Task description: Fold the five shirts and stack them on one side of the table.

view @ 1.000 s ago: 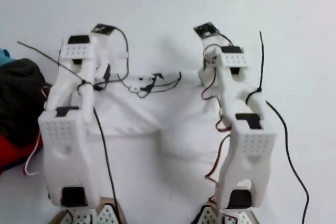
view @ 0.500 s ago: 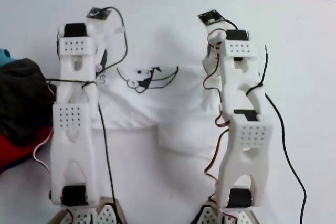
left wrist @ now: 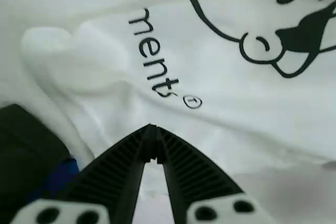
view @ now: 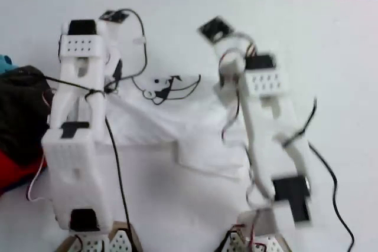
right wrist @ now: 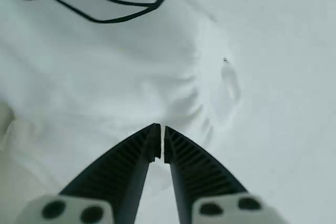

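A white shirt point(view: 177, 116) with a black cartoon drawing lies spread on the white table point(view: 307, 22), partly folded over near the arm bases. My left gripper point(view: 113, 82) sits at the shirt's left edge beside the drawing. In the left wrist view it point(left wrist: 151, 132) is shut, tips down in the printed fabric point(left wrist: 220, 77). My right gripper point(view: 224, 84) is at the shirt's right edge. Its fingers point(right wrist: 159, 136) are shut and the cloth point(right wrist: 105, 66) wrinkles toward the tips.
A heap of dark, red and blue shirts point(view: 20, 116) lies at the table's left edge, close beside the left arm, its dark cloth point(left wrist: 23, 150) next to the left gripper. Bare table point(right wrist: 278, 77) stretches to the right and far side.
Both arms first reached away from their bases, pulling the shirt flat so the drawing opened out. Since then the right arm has swung left and the left arm has drawn back a little.
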`<state>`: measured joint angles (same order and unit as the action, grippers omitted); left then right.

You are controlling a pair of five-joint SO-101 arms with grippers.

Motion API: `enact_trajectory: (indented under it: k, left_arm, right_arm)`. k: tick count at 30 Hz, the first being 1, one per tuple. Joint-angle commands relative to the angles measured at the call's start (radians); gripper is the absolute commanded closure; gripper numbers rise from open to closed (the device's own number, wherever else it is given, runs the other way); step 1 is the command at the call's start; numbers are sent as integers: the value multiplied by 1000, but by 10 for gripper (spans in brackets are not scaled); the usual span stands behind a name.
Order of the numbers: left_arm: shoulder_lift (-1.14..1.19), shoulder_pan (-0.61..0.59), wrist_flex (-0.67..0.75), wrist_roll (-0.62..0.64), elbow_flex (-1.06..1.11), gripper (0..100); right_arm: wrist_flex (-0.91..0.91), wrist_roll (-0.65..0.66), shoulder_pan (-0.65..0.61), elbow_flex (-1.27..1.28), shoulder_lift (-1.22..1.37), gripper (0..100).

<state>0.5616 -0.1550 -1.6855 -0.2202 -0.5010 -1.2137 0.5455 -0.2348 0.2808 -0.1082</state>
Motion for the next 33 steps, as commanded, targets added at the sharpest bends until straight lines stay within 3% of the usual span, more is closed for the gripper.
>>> enact_trajectory:
  k: [1,6,9,12,18,23,33]
  left_arm:
    - [-189,2,207,-3,367,974]
    - [-325,2,514,6,736,975]
    - [-347,2,591,8,825,975]
    - [-319,-15,632,8,869,975]
    - [-267,-28,594,8,820,975]
    - [-256,-23,594,8,817,975]
    - [-256,-23,594,8,817,975]
  right_arm:
    - [130,84,-65,377,-255,975]
    - [128,157,-76,560,-300,903]
    - [105,204,-107,589,-300,835]
    - [79,218,-177,614,-300,830]
    - [90,213,-328,654,-271,802]
    - [171,216,-326,652,-159,721]
    - [199,216,-321,608,-21,721]
